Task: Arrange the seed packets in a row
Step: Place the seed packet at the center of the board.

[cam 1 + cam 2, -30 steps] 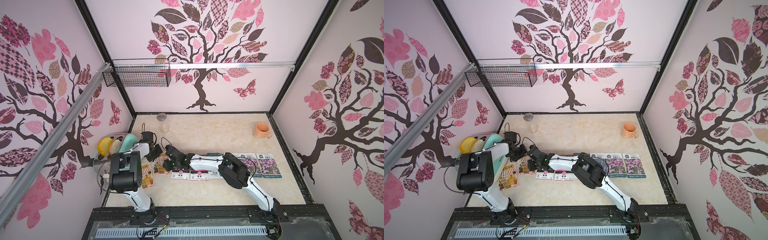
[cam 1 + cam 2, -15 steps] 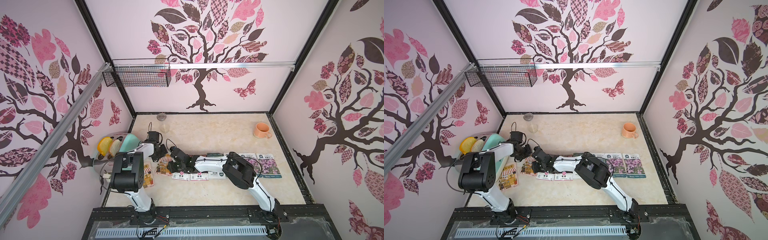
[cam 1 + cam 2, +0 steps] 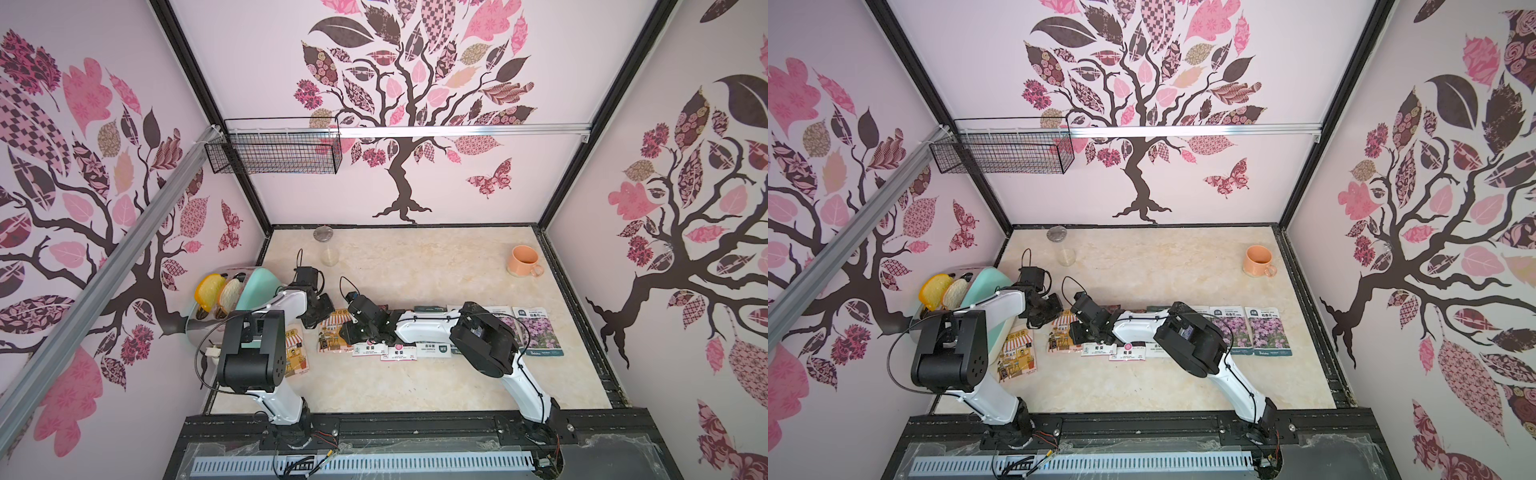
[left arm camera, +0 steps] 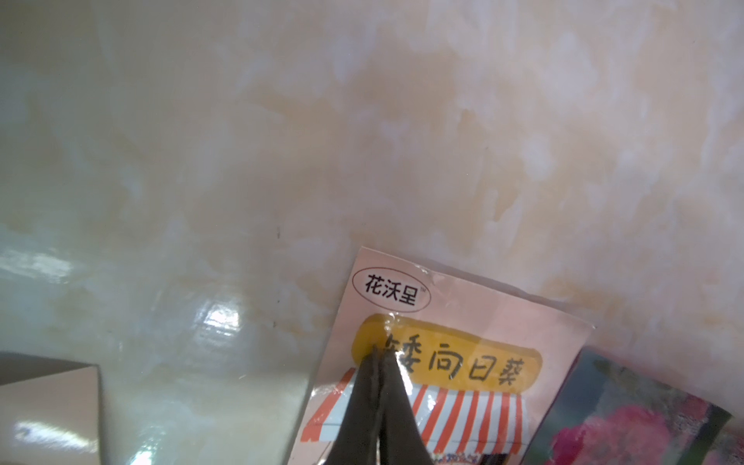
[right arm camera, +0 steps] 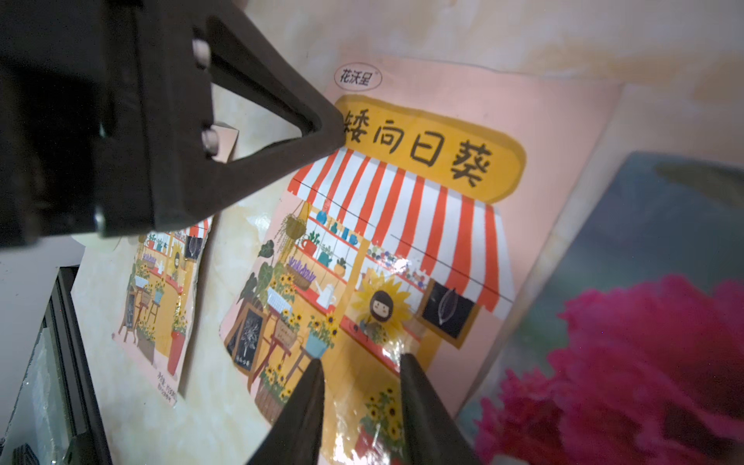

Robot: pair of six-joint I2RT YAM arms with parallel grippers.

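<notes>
Orange shop packet (image 5: 382, 241) lies flat on the table (image 4: 362, 120) between a like packet (image 5: 161, 290) and a red-flower packet (image 5: 644, 322). Left gripper (image 4: 378, 356): jaws together, tip on its yellow banner (image 5: 435, 153). Right gripper (image 5: 359, 362): jaws apart over its lower part.

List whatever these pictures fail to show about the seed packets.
Middle packets: in both top views the right arm covers all but their label strips.
Red flower packet: cut off by the left wrist view's edge, blurred in the right wrist view.
Purple packets: print too small to read in both top views.
</notes>
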